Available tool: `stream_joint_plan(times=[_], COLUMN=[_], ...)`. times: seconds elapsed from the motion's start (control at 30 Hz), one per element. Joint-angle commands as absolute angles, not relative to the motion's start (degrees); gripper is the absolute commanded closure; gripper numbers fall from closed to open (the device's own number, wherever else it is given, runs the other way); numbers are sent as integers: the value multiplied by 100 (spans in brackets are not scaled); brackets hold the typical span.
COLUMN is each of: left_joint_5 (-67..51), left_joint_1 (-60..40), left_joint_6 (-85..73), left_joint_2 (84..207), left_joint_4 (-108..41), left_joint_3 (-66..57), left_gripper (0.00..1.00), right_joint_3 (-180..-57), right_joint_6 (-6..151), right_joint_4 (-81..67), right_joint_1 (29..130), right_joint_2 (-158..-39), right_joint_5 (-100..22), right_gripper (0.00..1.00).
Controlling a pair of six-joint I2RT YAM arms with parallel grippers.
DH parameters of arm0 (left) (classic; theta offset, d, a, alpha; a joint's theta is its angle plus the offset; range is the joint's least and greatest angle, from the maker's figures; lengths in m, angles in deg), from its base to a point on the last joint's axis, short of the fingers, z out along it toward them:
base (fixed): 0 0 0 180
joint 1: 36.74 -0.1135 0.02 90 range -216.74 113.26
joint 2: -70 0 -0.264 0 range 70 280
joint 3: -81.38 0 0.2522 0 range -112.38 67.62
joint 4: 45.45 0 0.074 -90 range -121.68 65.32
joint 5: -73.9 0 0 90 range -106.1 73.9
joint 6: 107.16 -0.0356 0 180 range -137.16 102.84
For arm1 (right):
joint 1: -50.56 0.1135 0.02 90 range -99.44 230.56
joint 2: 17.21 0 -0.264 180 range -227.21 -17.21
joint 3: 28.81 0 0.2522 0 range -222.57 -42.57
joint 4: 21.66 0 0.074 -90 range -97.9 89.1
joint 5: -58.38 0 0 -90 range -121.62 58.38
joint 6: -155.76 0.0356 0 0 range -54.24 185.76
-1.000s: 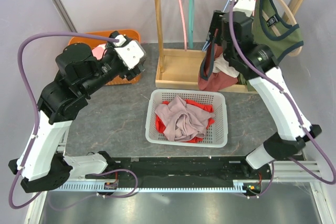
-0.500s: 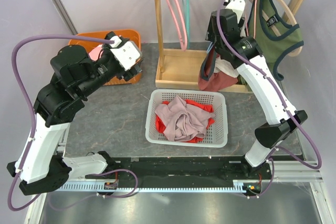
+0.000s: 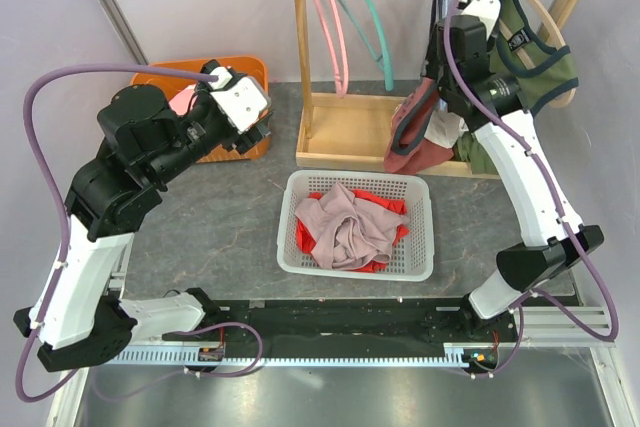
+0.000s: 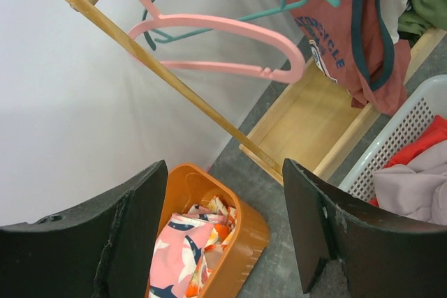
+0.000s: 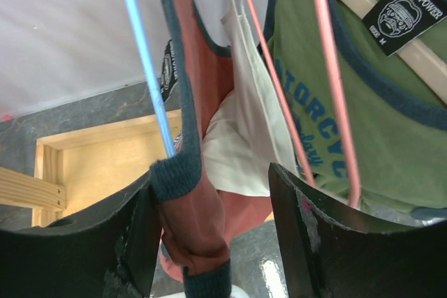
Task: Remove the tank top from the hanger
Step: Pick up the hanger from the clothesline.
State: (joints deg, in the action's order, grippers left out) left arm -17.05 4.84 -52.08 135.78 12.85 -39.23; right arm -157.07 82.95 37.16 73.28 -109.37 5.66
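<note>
- Right gripper: raised near the middle of the wooden clothes rack. Its jaws stand apart and have not clamped anything.
- Rust-red tank top with navy trim: hangs from a thin blue wire hanger, directly between the right gripper's fingers. Its navy-edged strap lies against the finger on the left of the wrist view. A gap shows between the cloth and the other finger.
- Olive-green tank top with navy trim: hangs just beside the red one on a wooden hanger, with a cream garment between the two.
- Left gripper: held high over the table, well apart from the rack, with its jaws wide and nothing between them.
- Orange plastic bin: sits below the left gripper and holds patterned pink cloth.
- White perforated plastic basket: stands in front of the rack's base and contains mauve and red clothing.
- Bare pink plastic hanger and bare teal plastic hanger: hang at the rack's left end.
</note>
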Motion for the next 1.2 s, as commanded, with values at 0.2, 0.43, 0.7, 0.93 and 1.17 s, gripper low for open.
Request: stream_joint_plan(times=[0.2, 0.43, 0.7, 0.93, 1.17], left_joint_5=[-1637, -1637, -1487, -1478, -1496], left_joint_1=[448, 439, 404, 395, 395], left_joint_6=[-5012, -4959, -4933, -4942, -4950], left_joint_2=[13548, 13583, 13548, 13522, 13487], left_joint_4=[1270, 1270, 1279, 1288, 1296], left_joint_3=[-3812, -3838, -3794, -3776, -3750], left_gripper=[26, 27, 27, 28, 28], right_joint_3=[-16087, -16096, -15658, -14760, -14584], right_joint_6=[8036, 7939, 7676, 6876, 6438], right_joint_4=[3789, 3789, 3035, 1321, 661], right_joint_1=[6893, 6884, 6884, 6893, 6893], right_joint_2=[-11142, -11134, -10748, -10097, -9965], right_joint_5=[-322, -665, -1061, -1123, -1114], right_gripper=[45, 69, 100, 100, 100])
